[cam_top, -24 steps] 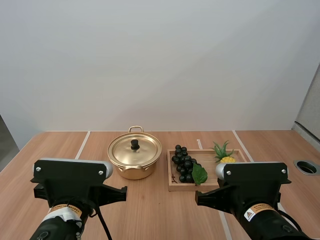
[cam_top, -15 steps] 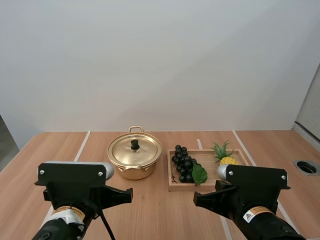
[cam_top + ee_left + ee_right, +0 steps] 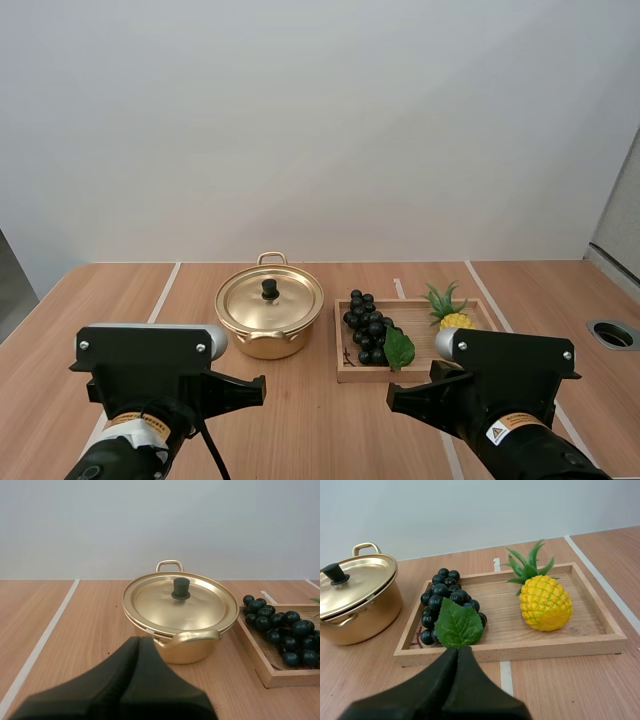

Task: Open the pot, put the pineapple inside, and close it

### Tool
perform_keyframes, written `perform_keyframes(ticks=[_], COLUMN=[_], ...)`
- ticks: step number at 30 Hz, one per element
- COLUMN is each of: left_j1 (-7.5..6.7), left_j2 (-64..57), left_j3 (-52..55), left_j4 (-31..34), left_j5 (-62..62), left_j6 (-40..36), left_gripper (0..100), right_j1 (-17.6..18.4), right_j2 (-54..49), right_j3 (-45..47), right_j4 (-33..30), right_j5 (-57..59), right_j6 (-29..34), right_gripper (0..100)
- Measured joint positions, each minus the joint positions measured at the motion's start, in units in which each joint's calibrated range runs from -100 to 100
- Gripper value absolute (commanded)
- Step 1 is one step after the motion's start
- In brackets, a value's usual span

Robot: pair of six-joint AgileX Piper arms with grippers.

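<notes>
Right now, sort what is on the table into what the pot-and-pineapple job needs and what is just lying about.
For the job:
pot, its lid on
pineapple, in the wooden tray
left gripper and right gripper, both shut on nothing

Just lying about:
bunch of grapes with a leaf, in the same tray

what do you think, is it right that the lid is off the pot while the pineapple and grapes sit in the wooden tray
Not quite. The lid is on the pot, not off it, as the left wrist view shows. The rest holds: the pineapple and grapes sit in the wooden tray.
</notes>
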Motion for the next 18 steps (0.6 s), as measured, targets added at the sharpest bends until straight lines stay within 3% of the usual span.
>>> perform_keyframes(ticks=[8,13,18], left_j1=[0.0,0.0,0.0], left_j2=[0.0,0.0,0.0], left_j3=[0.0,0.0,0.0], left_j4=[0.0,2.04,3.33], left_j5=[0.0,-0.36,-0.76], left_j6=[0.0,-0.13,-0.2], left_gripper=[0,0,0], right_j1=[-0.15,-0.15,-0.45], right_j2=[0.0,0.0,0.0], right_j3=[0.05,0.05,0.05], right_j4=[-0.37,-5.42,-8.42], right_j5=[-0.23,-7.42,-7.13], right_j6=[0.0,0.0,0.0], right_gripper=[0,0,0])
